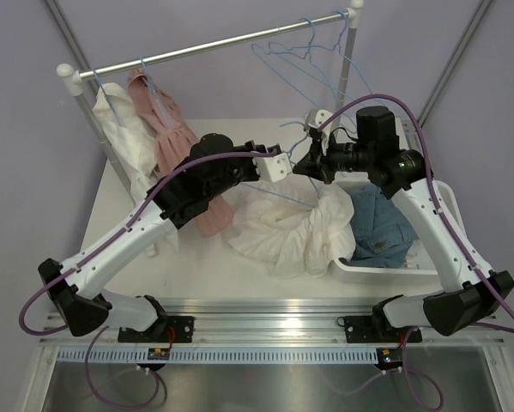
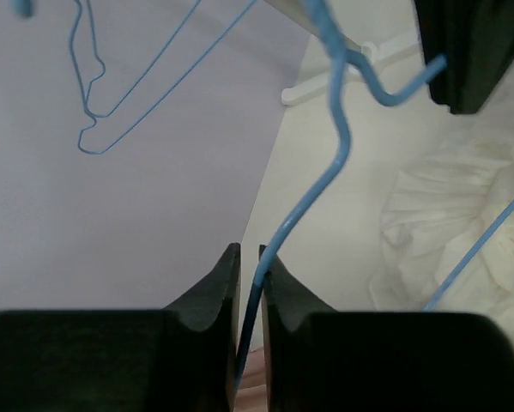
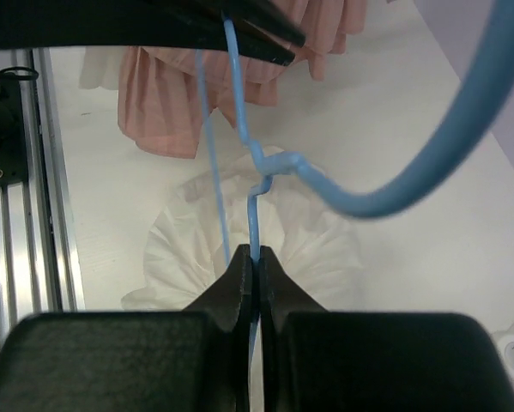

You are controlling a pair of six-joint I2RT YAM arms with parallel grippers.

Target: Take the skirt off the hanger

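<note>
Skirt (image 1: pixel 287 227), white and ruffled, is lying in a loose heap on the table (image 1: pixel 239 266) directly under the hanger (image 3: pixel 385 204), with its right edge spilling against a white tub (image 1: pixel 385 268). Both arms are meeting above it. The left end effector (image 2: pixel 250 253) is pinching the blue wire below the hanger's neck, its fingers pressed onto the strand. The right end effector (image 3: pixel 257 253) is squeezing the wire on the other side of the twist, facing the left one. One thin arm of the hanger is slanting down across the top of the cloth, roughly left to right. I cannot tell whether any fabric is looped on it. The skirt is sitting below both grips, nearer the right one, so I'd judge freeing it depends on raising the hanger straight up and away.
</note>
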